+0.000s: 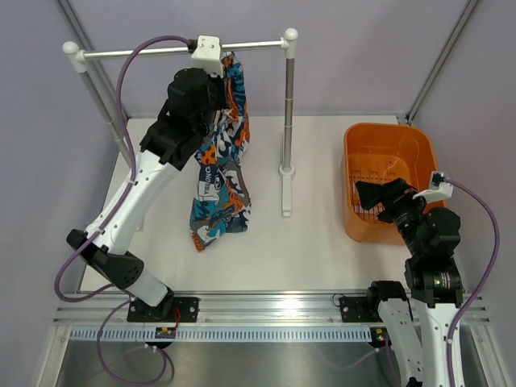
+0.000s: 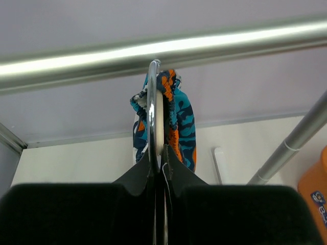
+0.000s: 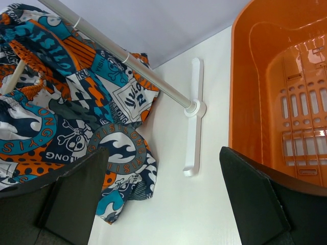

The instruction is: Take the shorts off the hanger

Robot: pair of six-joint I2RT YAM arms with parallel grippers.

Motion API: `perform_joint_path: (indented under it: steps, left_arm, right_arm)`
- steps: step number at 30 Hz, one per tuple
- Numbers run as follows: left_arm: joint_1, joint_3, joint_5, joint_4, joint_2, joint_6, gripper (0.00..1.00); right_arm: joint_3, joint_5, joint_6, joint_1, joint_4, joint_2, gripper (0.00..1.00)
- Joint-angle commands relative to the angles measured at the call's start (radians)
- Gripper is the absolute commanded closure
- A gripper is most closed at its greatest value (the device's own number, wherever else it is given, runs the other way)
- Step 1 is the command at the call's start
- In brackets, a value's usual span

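The patterned shorts (image 1: pixel 222 177) hang from the cream hanger under the silver rail (image 1: pixel 161 51), and their lower end reaches the table. My left gripper (image 1: pixel 214 93) is up at the rail, shut on the hanger. In the left wrist view the hanger's cream loop (image 2: pixel 159 117) and its metal hook (image 2: pixel 152 87) rise out of my closed left gripper (image 2: pixel 162 155) to the rail, with the shorts (image 2: pixel 179 120) bunched behind them. My right gripper (image 1: pixel 367 196) is open and empty beside the orange basket. The right wrist view shows the shorts (image 3: pixel 76 102) to the left of the open right gripper (image 3: pixel 163 163).
An orange basket (image 1: pixel 348 161) stands at the right and shows in the right wrist view (image 3: pixel 255 76). The rail's right post (image 1: pixel 288 105) and its white foot (image 3: pixel 193 127) stand between the shorts and the basket. The left post (image 1: pixel 101 101) leans at the back left.
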Motion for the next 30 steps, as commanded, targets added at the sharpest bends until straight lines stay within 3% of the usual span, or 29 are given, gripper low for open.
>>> perform_joint_path:
  steps: [1, 9, 23, 26, 30]
  left_arm:
    - [0.0, -0.037, 0.083, 0.072, -0.098, -0.006, 1.0]
    - [0.0, -0.111, 0.206, 0.014, -0.167, 0.017, 1.0]
    - [-0.026, -0.201, 0.415, -0.17, -0.304, -0.068, 1.0]
    - [-0.043, -0.255, 0.442, -0.179, -0.345, -0.094, 1.0]
    - [-0.084, -0.332, 0.482, -0.181, -0.391, -0.121, 1.0]
  right_arm:
    - [0.014, -0.047, -0.043, -0.003, 0.059, -0.023, 0.0]
    - [0.053, -0.076, -0.06, -0.003, 0.056, -0.013, 0.0]
    - [0.208, -0.306, -0.086, 0.002, 0.053, 0.245, 0.01]
    - [0.245, -0.286, -0.077, 0.069, 0.071, 0.297, 0.02]
    - [0.34, -0.152, -0.106, 0.261, 0.053, 0.394, 0.04]
